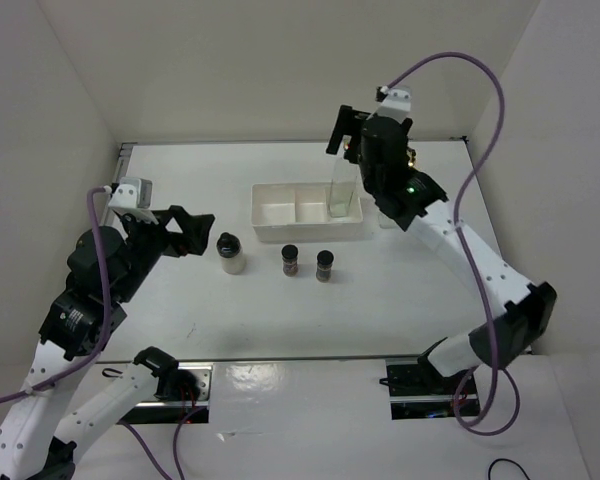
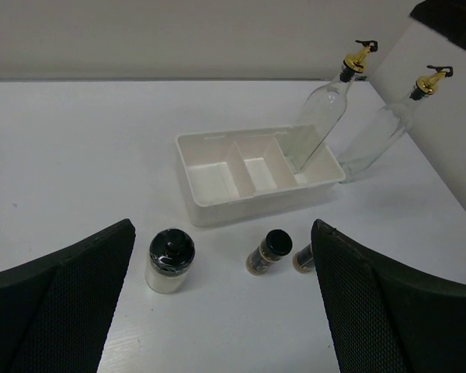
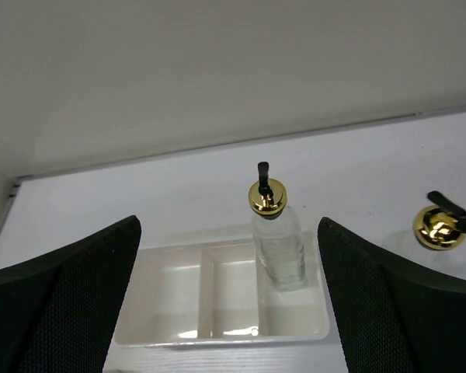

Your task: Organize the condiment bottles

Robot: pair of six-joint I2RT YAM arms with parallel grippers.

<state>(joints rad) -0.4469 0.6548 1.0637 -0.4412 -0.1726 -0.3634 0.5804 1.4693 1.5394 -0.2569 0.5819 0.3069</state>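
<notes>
Glass bottle [image 2: 318,132] | tall, clear, gold-spouted | standing in tray [image 2: 248,208]

The divided tray [image 2: 248,203] and the table [image 2: 78,155] are white. The tall bottles [image 2: 320,124] [image 2: 380,136] are clear glass with gold spouts and black levers. The squat jar [image 2: 169,268] is whitish with a black cap, the small jars [image 2: 268,252] [image 2: 302,257] are dark with black caps, and the arm cables [image 1: 495,100] are purple.

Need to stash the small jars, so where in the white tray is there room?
In the tray, the left compartment and middle compartment are bare. The right end is crowded: one glass bottle stands inside, a second bottle just outside.
</notes>
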